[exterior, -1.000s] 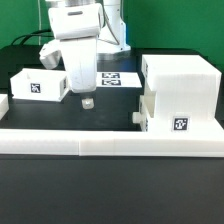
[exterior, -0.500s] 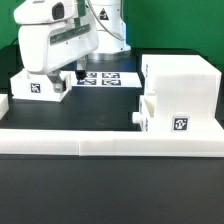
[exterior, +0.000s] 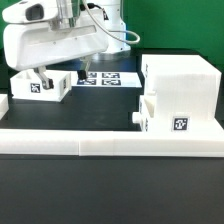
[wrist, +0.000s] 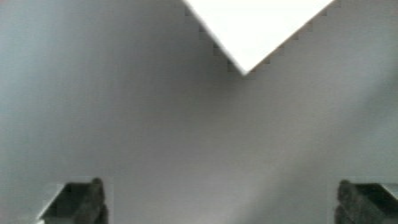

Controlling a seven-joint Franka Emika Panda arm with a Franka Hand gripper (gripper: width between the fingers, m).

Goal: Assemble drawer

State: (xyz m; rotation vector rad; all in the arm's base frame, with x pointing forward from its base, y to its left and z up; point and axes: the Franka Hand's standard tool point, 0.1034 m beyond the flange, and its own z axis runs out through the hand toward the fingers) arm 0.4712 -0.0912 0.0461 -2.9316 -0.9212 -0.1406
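The white boxy housing (exterior: 183, 85) of the drawer stands at the exterior view's right, with a tag on its front. A smaller tray (exterior: 150, 112) with a small knob (exterior: 137, 118) sits against its lower left side. A second open-top tray (exterior: 40, 86) with a tag stands at the left. My gripper (exterior: 42, 78) hangs just beside this left tray, partly hiding it. In the wrist view the fingertips (wrist: 75, 200) stand far apart with nothing between them. The picture there is a grey blur with a white wedge (wrist: 258, 25).
The long low white border wall (exterior: 110, 142) runs along the front. The marker board (exterior: 108, 77) lies flat at the back middle. The arm's white body (exterior: 55, 42) fills the upper left.
The arm has swung from the middle of the table to the exterior view's left, and now stands beside the left tray. The drawer parts have not moved.
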